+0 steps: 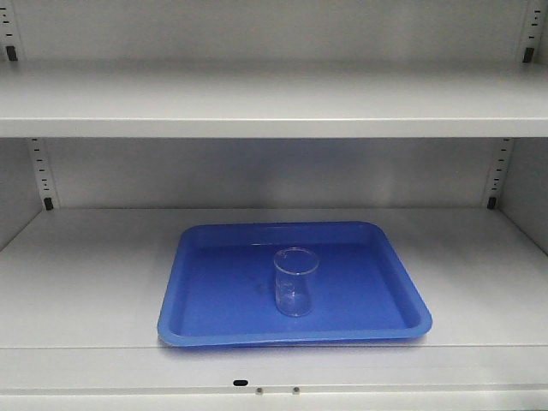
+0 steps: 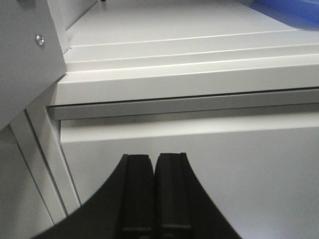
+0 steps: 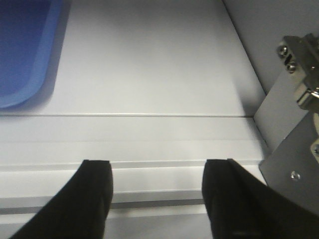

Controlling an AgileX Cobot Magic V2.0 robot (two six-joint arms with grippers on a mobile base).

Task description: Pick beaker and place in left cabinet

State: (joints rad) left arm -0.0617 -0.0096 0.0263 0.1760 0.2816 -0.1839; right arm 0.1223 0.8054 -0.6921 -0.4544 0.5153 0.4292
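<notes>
One beaker stands upright in blue tray.

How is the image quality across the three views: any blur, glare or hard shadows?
Front view: sharp, even light, beaker readable on blue tray. Left wrist view: soft, left gripper fingers blurred. Right wrist view: right gripper fingers dark, tray hazy.
</notes>
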